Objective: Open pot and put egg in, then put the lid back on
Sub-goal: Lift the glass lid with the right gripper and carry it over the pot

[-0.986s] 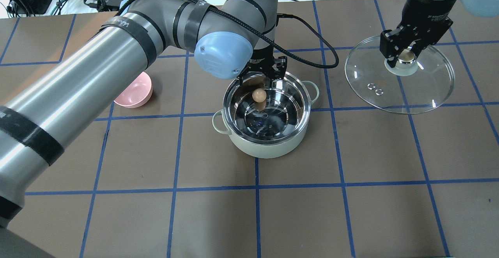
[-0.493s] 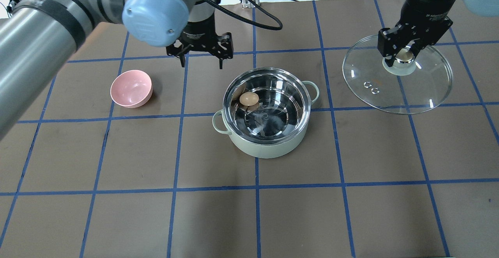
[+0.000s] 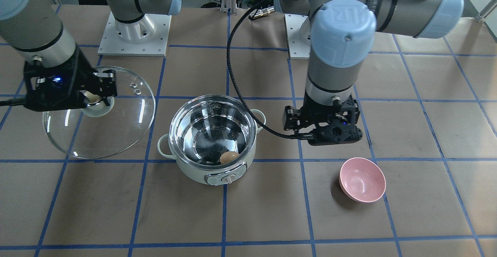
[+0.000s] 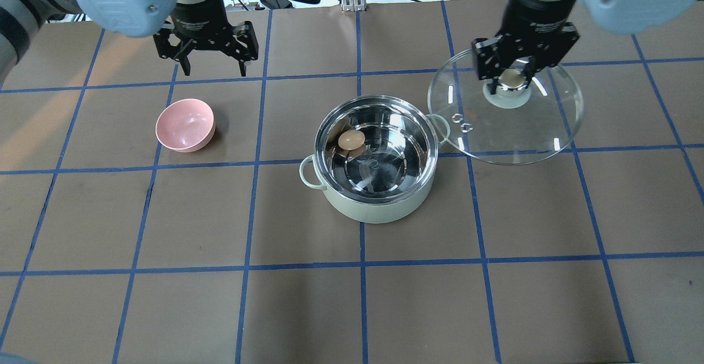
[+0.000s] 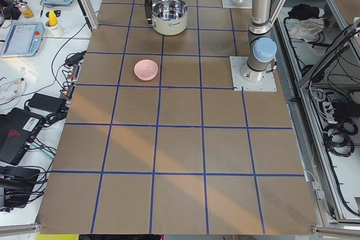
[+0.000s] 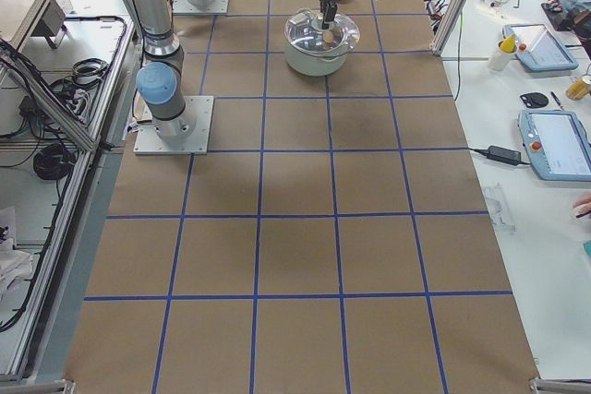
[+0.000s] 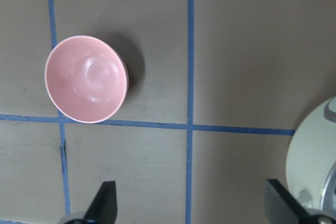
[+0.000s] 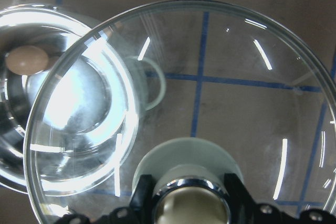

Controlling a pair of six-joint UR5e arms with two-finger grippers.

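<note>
Small tan egg (image 4: 351,139) sits inside round mint-white steel-lined pot (image 4: 379,213), uncovered. R tool (image 4: 511,80) clamped on knob of clear glass dome lid (image 4: 522,133), just beside pot. L tool (image 4: 212,70) wide open, empty, nr pink bowl (image 4: 185,125).

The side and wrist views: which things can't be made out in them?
Exterior left view: the egg, plain from overhead, cannot be picked out inside the small, distant pot.
Left wrist view: the right edge cuts the pot down to a pale sliver, and the bottom edge cuts off most of the left tool.
Right wrist view: the right tool and the bottom edge hide much of the knob on the lid.
</note>
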